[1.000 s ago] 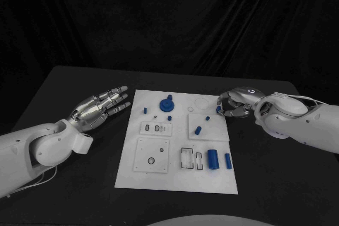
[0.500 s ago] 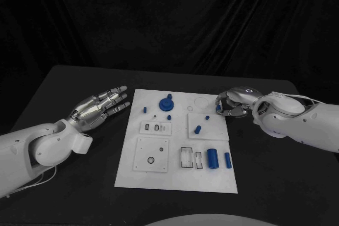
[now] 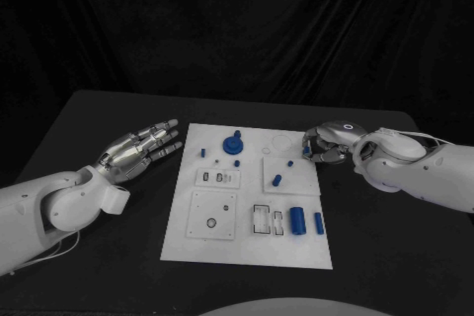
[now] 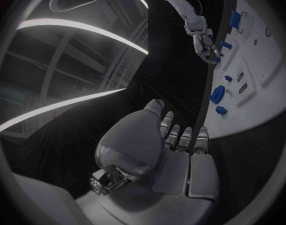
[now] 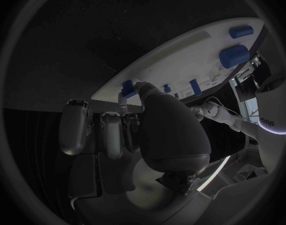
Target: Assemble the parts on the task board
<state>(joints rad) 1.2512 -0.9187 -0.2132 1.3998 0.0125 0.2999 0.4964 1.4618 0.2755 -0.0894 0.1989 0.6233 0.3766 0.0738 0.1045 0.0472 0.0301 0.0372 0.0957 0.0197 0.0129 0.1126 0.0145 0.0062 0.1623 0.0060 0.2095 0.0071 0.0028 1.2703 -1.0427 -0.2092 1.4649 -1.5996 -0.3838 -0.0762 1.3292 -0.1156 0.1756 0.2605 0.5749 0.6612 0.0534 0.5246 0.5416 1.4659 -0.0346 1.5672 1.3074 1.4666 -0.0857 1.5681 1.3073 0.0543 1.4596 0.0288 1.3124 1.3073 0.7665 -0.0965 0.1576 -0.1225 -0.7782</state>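
The white task board (image 3: 212, 247) lies flat in the middle of the black counter (image 3: 98, 117), with blue parts on it: a round knobbed piece (image 3: 233, 146) near its far edge and two cylinders (image 3: 297, 221) lying toward its near right corner. The left hand (image 3: 141, 148) hovers just beside the board's left edge, holding nothing, its fingers straight and slightly apart. The right hand (image 3: 326, 146) sits at the board's far right corner with fingers curled in; they hold a small blue part.
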